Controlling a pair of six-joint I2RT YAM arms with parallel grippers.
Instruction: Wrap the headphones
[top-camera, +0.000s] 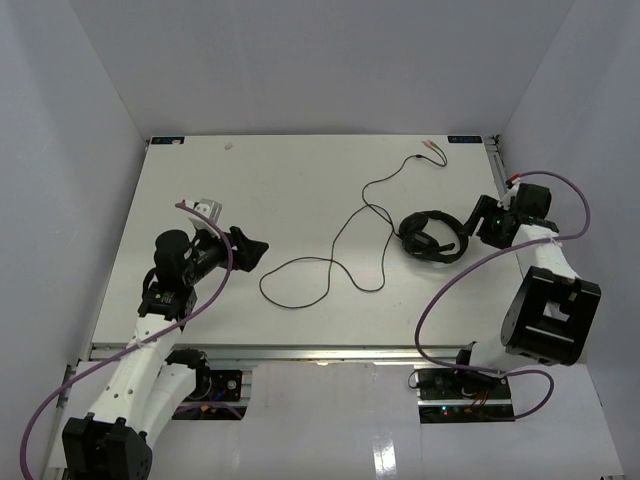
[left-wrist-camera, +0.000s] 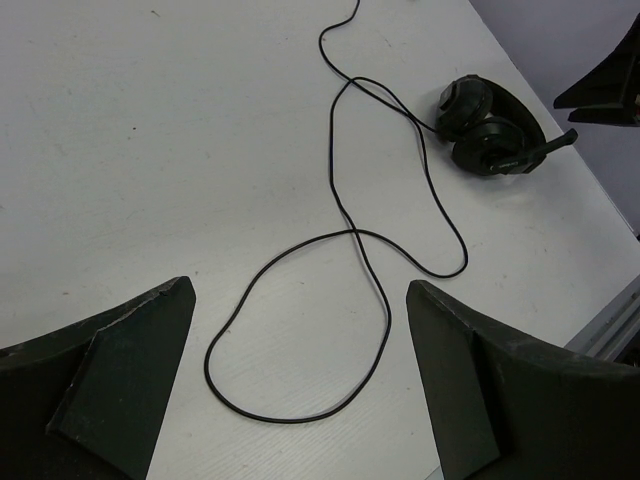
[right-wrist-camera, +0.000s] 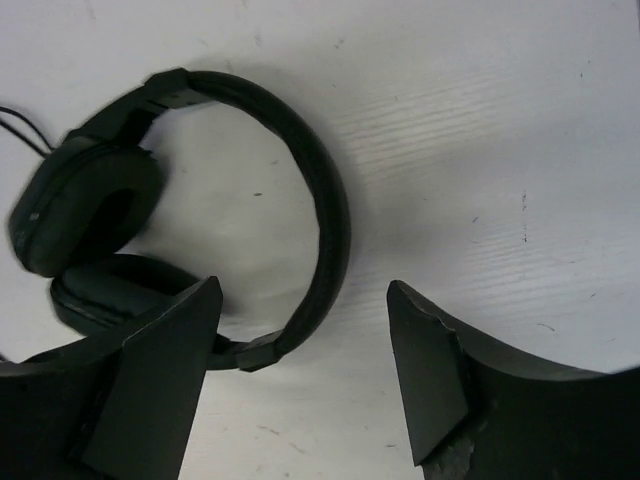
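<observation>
The black headphones (top-camera: 432, 236) lie on the white table at the right, earcups folded together. Their thin black cable (top-camera: 335, 262) runs left in loose loops, and its pink and green plugs (top-camera: 437, 147) rest near the far edge. My right gripper (top-camera: 472, 225) is open just right of the headband (right-wrist-camera: 325, 200). In the right wrist view (right-wrist-camera: 305, 288) the headband's lower end lies between the fingers, untouched. My left gripper (top-camera: 245, 248) is open and empty, left of the cable. In the left wrist view (left-wrist-camera: 300, 288) a cable loop (left-wrist-camera: 386, 310) lies below and ahead, with the headphones (left-wrist-camera: 490, 130) far off.
The table (top-camera: 200, 180) has white walls on three sides and a metal rail along its near edge. Thick purple arm cables hang by both arms. The tip of the right gripper (left-wrist-camera: 610, 80) shows in the left wrist view's top right corner.
</observation>
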